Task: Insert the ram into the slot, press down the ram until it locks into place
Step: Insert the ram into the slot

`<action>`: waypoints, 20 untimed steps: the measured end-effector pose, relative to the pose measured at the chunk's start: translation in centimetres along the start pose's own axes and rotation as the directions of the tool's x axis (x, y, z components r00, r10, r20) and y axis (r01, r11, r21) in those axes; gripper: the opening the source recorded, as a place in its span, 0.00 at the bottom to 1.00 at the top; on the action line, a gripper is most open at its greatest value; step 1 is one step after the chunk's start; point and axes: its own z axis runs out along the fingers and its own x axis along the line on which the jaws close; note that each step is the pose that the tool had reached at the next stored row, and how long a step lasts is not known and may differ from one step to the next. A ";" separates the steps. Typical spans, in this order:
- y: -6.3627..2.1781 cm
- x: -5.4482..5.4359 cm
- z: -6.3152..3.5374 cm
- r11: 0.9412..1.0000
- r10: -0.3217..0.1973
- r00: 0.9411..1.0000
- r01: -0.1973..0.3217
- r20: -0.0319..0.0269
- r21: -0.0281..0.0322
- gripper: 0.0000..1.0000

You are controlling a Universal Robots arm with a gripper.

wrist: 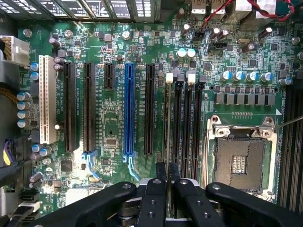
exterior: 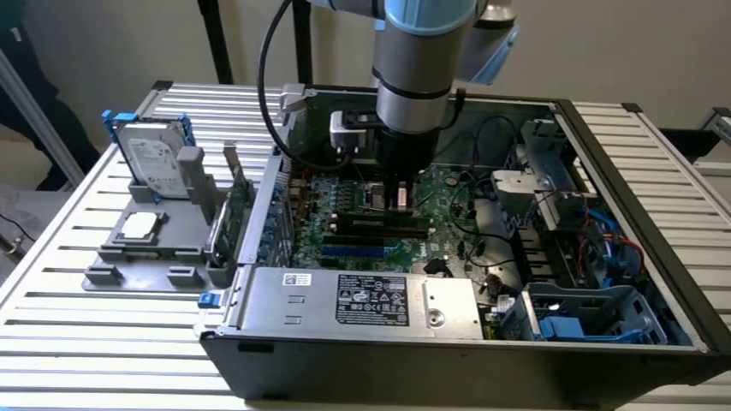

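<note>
Ribbed, silvery metal slats formed the counter (exterior: 103, 342), with an open black computer case (exterior: 457, 360) on it. In the exterior view, a grey plastic tray (exterior: 143, 235) carrying a hard drive (exterior: 154, 158) sat at nine o'clock from the case. The arm (exterior: 423, 51) descended from twelve o'clock onto the green motherboard (wrist: 113, 109), whose six o'clock edge met a boxy steel power supply (exterior: 354, 300).

In the wrist view, the matte black fingers (wrist: 155, 198) were clamped on the ram (wrist: 169, 123), a thin flat stick seen edge-on. It stood upright along the slot (wrist: 171, 142), a long narrow black socket with a white end clip (wrist: 169, 78). Identical parallel sockets (wrist: 187, 123) lay between the slot and the square metal CPU socket (wrist: 239, 163). Whether the ram was fully seated could not be told.
</note>
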 end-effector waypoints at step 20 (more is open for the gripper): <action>0.14 -0.2 0.32 1.000 0.000 1.000 0.000 -0.001 0.005 0.13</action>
